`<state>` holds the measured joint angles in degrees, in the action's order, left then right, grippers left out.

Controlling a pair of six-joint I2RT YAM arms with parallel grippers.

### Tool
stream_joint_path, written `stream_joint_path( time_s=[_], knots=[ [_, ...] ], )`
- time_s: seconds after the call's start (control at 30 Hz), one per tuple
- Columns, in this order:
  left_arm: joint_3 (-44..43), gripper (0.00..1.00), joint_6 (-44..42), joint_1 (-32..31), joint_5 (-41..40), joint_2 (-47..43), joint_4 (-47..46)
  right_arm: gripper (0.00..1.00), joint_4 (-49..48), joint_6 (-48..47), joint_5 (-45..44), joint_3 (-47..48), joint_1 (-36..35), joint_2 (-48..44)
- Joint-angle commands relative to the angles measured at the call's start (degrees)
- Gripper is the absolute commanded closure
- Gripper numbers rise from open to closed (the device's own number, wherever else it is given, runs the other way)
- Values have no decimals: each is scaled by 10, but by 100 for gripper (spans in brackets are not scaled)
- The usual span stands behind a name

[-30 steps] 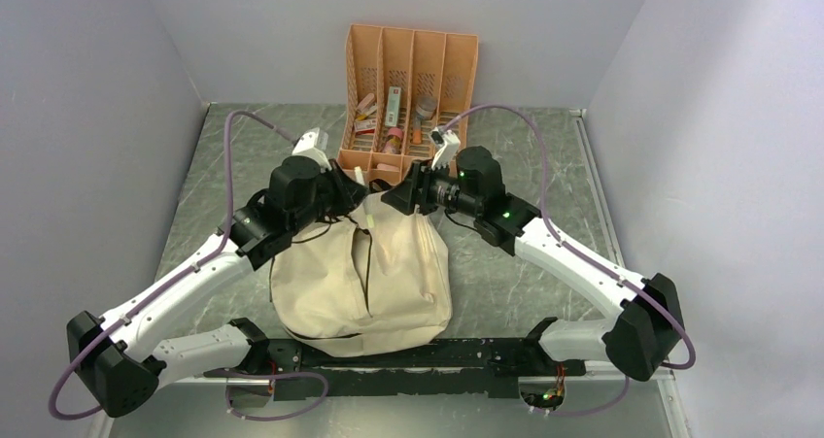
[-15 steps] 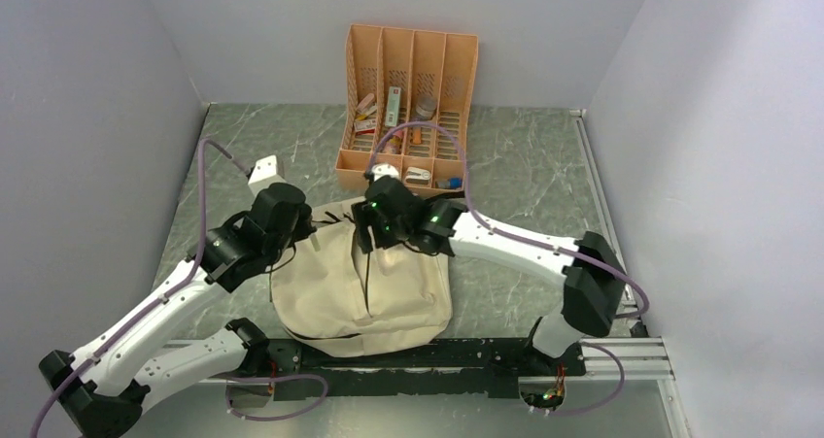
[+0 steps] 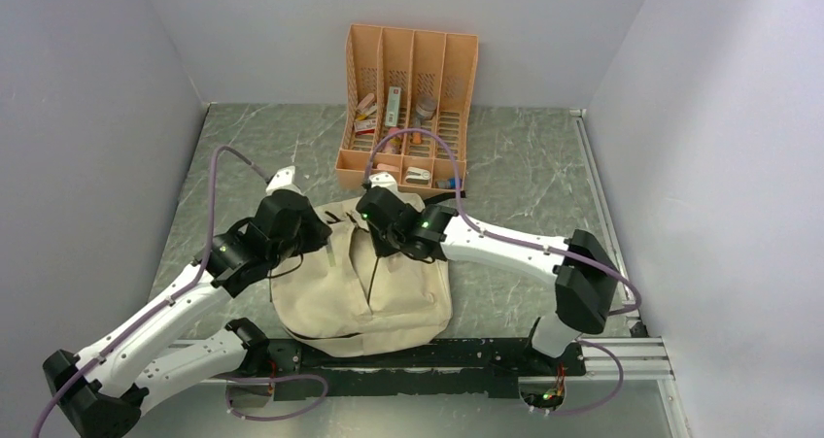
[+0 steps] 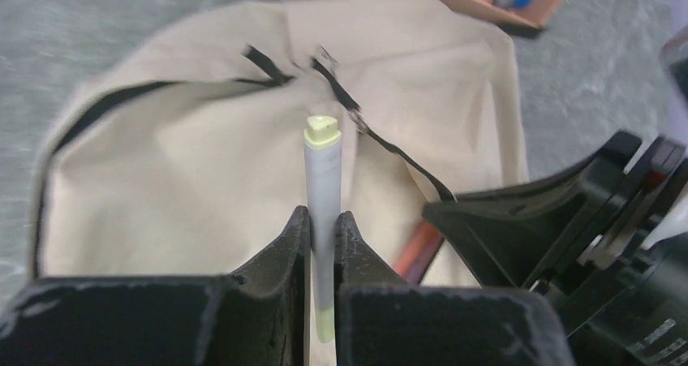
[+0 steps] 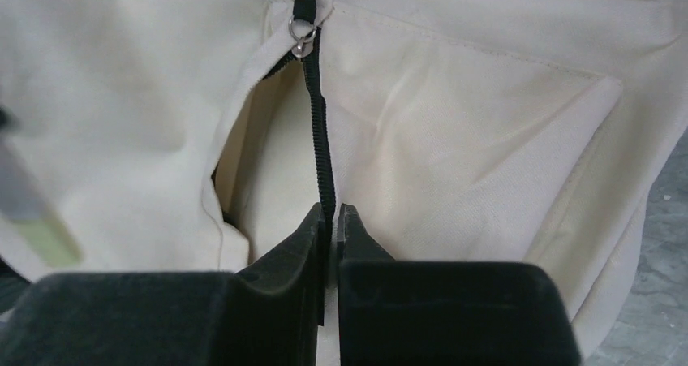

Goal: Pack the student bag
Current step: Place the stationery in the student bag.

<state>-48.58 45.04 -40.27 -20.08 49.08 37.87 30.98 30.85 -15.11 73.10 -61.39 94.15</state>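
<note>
The student bag (image 3: 360, 297), cream fabric with black zipper trim, lies on the table between the arms. My left gripper (image 3: 324, 238) hovers over its upper left part, shut on a grey marker (image 4: 323, 171) with pale green ends that sticks out past the fingertips. In the left wrist view this gripper (image 4: 323, 216) points at the bag (image 4: 178, 163). My right gripper (image 5: 331, 212) is shut on the black zipper tape (image 5: 319, 131) at the edge of the bag's front pocket, which gapes a little on its left. The zipper pull (image 5: 303, 35) sits at the far end.
An orange slotted organiser (image 3: 408, 69) with several small items stands behind the bag against the back wall. Grey walls close in the left, right and back. The black rail (image 3: 418, 355) with the arm bases runs along the near edge.
The right arm swung from near the organiser down onto the bag, and its jaws closed on the pocket zipper. The left arm pulled back left, then returned toward the pocket with the marker.
</note>
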Motion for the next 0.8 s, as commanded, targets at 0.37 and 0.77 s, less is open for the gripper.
stream_joint_path(
  time_s=[0.37, 0.77],
  knots=[
    [81, 95, 32, 2, 216, 35, -177, 100, -191, 19, -28, -78, 0, -140],
    [113, 95, 40, 0, 259, 61, -244, 100, -239, 49, -17, -96, 0, -155]
  ],
)
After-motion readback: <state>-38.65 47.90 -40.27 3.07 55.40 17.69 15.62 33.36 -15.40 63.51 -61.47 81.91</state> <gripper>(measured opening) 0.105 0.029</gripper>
